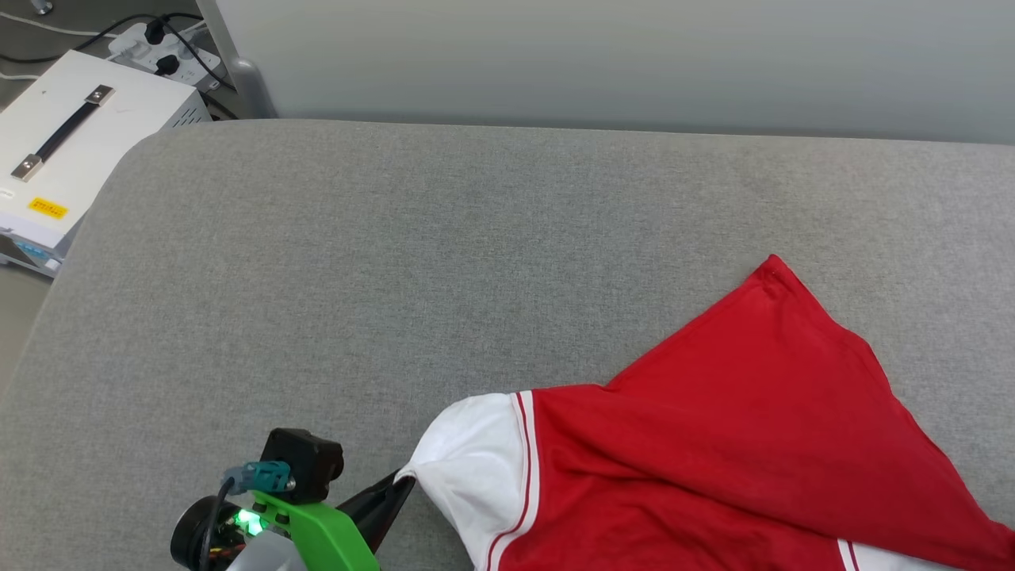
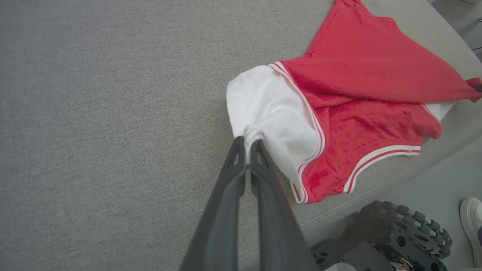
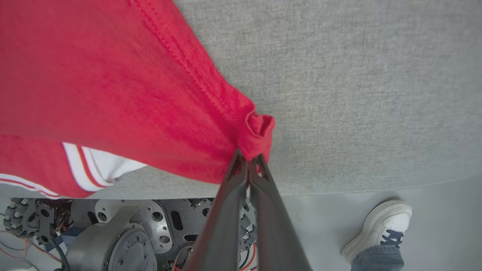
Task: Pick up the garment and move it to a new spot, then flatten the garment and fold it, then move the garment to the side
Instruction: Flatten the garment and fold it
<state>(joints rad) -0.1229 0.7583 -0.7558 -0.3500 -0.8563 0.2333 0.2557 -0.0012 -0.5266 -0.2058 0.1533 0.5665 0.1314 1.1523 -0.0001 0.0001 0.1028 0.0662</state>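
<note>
Where the head view looks down on the grey fabric-covered bench (image 1: 396, 262), the garment (image 1: 753, 428) lies at lower right, red side up, with a white sleeve (image 1: 476, 460) edged in striped trim at its left end. The left pincer (image 1: 399, 485) meets that sleeve's edge at bottom centre; how far it is closed cannot be told there. A white box (image 1: 71, 135) with a black handle sits off the bench at upper left. Its contents cannot be told. A power strip (image 1: 166, 51) lies beyond it.

Left wrist view: the left pincer's fingers are pressed nearly together on a pinch of the white sleeve at frame centre. The garment spreads toward the upper right. The robot's wheeled base (image 2: 406, 226) and a person's white shoe (image 2: 470, 218) show at lower right.

Right wrist view: the right pincer (image 3: 248, 162) is clamped tight on a bunched red corner at centre. The cloth runs taut from it to the upper left. A second white sleeve shows at lower left, above the base. The shoe stands on the floor at lower right.
</note>
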